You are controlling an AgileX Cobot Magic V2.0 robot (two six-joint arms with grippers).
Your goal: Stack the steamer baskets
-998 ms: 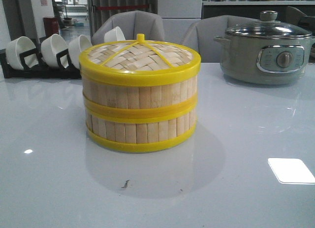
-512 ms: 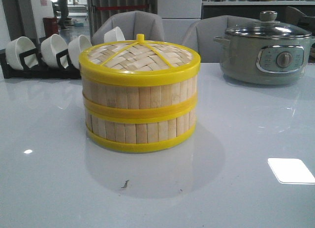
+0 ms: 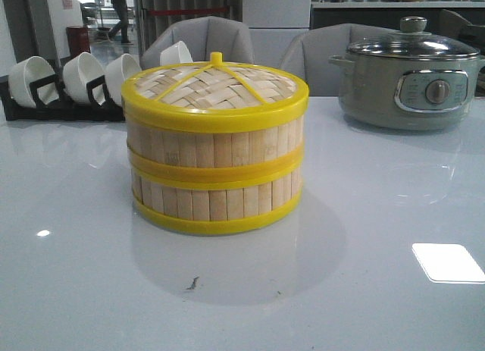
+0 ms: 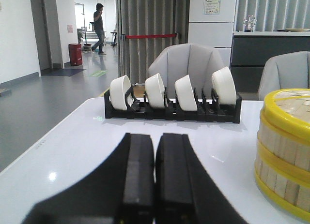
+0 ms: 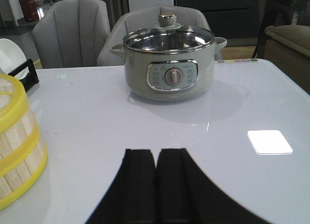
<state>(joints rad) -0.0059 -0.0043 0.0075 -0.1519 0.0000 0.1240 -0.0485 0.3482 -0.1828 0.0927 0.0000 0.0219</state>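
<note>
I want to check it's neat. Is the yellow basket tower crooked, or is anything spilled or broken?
Nothing much stands out. The two steamer baskets sit squarely one on the other, with the lid level on top. The only blemish is a small dark mark on the table in front of them; what it is cannot be told.

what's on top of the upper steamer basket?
A flat woven-bamboo lid with a yellow rim and knob covers the upper bamboo-slat steamer basket, which sits on the lower one. Both interiors are hidden.
</note>
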